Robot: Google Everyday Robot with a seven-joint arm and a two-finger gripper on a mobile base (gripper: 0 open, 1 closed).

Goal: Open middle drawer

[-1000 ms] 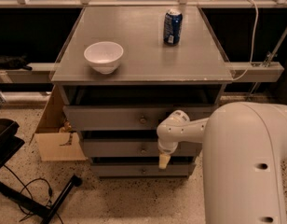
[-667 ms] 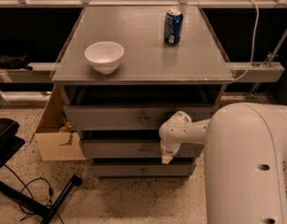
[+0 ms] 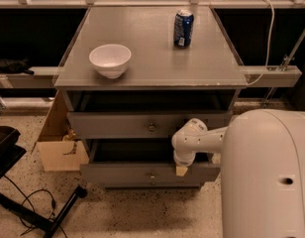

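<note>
Nearest the camera, the robot's broad white body point(image 3: 271, 182) fills the lower right. Its arm point(image 3: 202, 139) reaches leftward and bends down to the gripper point(image 3: 181, 168), which sits against the top edge of the middle drawer point(image 3: 123, 173), right of centre. Whether the jaws are apart or together cannot be told; only a pale tip shows against the grey front.

The drawer stands pulled out from the cabinet. Its flat grey front of middling height runs just below the jaws and out to either side. Its small round metal knob point(image 3: 151, 175) sits just left of them, and its dark inside lies open behind them.

Further left of the jaws, on the speckled floor point(image 3: 142, 212), are a cardboard box point(image 3: 58, 150) and a black stand point(image 3: 67, 205). Just above and behind the jaws runs the top drawer point(image 3: 118, 125), also grey, with a second knob point(image 3: 151, 128).

Beyond the jaws lies the grey worktop point(image 3: 157, 58). A white bowl point(image 3: 110, 59) sits far up and to the left, and a blue drink can point(image 3: 183, 29) stands upright almost straight beyond them, well apart from the bowl.
</note>
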